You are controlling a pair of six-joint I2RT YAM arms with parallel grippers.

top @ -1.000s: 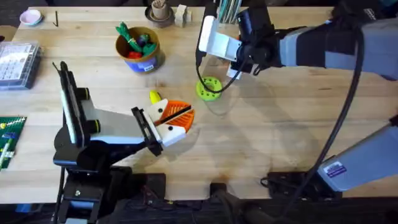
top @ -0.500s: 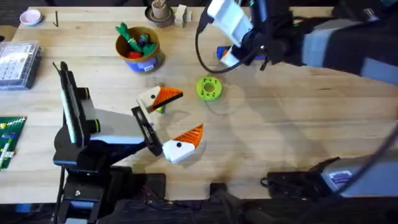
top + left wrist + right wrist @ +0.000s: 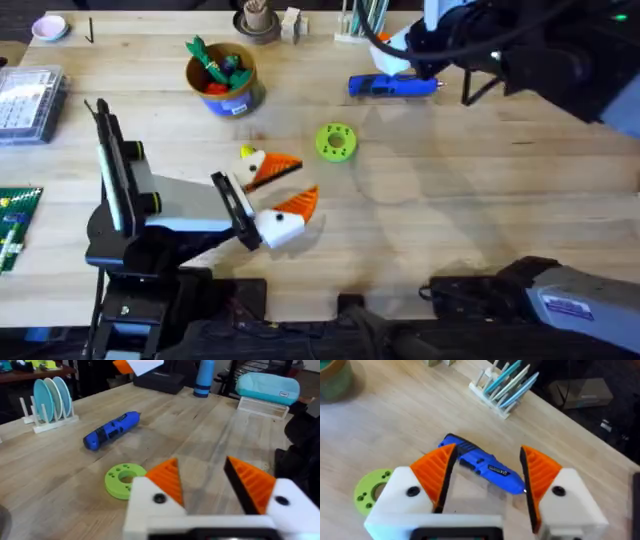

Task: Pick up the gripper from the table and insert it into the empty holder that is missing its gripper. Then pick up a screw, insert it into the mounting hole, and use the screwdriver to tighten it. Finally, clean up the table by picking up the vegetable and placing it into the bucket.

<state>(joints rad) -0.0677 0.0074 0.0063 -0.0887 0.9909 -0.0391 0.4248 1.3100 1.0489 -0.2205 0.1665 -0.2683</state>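
While the screwdriver [image 3: 393,86] lies at the far side, the right gripper [image 3: 485,477] hovers open above it; the left gripper [image 3: 283,197] stands open beside the vegetable [image 3: 247,153]

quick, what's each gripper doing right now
left gripper: open, holding nothing.
right gripper: open above the blue screwdriver, not gripping it.

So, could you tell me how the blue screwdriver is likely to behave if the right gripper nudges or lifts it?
The screwdriver lies flat on the table and looks round-bodied, so a sideways nudge would probably roll it. Its plastic shell seems smooth and rigid, so it should not flex but might slip between the right gripper's open pads. Gripped near one end, it would likely tilt.
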